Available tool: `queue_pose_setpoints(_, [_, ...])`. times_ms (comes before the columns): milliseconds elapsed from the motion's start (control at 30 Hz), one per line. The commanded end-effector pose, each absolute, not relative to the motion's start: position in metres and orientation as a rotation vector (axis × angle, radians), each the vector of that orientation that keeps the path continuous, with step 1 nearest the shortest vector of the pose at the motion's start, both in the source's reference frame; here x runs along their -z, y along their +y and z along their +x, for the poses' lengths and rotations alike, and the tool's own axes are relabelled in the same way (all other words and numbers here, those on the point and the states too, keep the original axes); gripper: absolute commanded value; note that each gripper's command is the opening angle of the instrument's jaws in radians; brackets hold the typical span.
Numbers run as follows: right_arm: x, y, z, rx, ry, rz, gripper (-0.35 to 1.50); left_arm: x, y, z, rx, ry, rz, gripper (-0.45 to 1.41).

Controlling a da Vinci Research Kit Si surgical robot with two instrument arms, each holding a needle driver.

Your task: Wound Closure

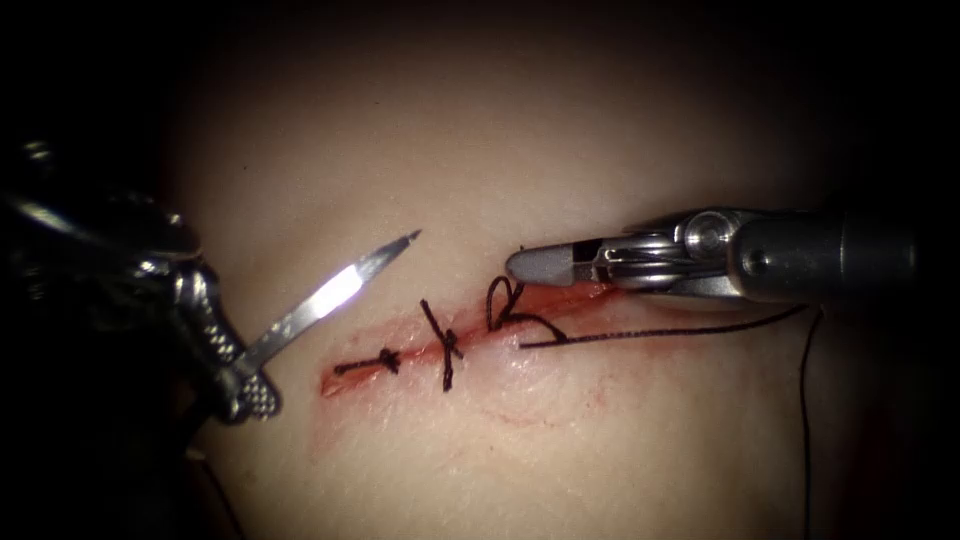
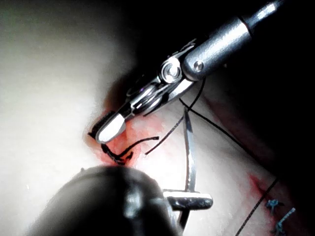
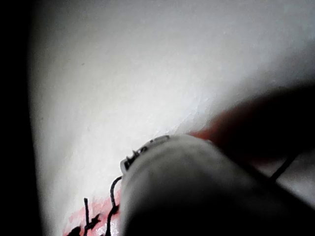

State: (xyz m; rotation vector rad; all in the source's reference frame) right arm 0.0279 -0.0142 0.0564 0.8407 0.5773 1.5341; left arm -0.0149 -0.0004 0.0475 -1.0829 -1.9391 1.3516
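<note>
Endoscope view: the left tool (image 1: 250, 392) clamps the needle (image 1: 330, 297) near its blunt end, clear of the tissue (image 1: 420, 130), tip pointing up over the cut's (image 1: 480, 340) left end. The right tool (image 1: 540, 264), jaws together and holding dark thread, sits above a thread (image 1: 650, 331) loop at the cut.

Left wrist view: the needle stands gripped in the left tool (image 2: 192, 200).

Right wrist view: the right tool's (image 3: 142, 150) tip lies beside dark thread.
</note>
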Motion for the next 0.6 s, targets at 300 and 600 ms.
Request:
queue_pose_setpoints(300, [-0.0561,-0.0139,0.0296,-1.551,0.581,0.850,-0.35,-0.0480,-0.0005,-0.0153,-1.351,-1.940,-1.083,-0.45])
queue_pose_setpoints(600, [-0.0544,-0.0071,0.0287,-1.560,0.734,0.695,-0.35,-0.0480,-0.0004,-0.0153,-1.351,-1.940,-1.083,-0.45])
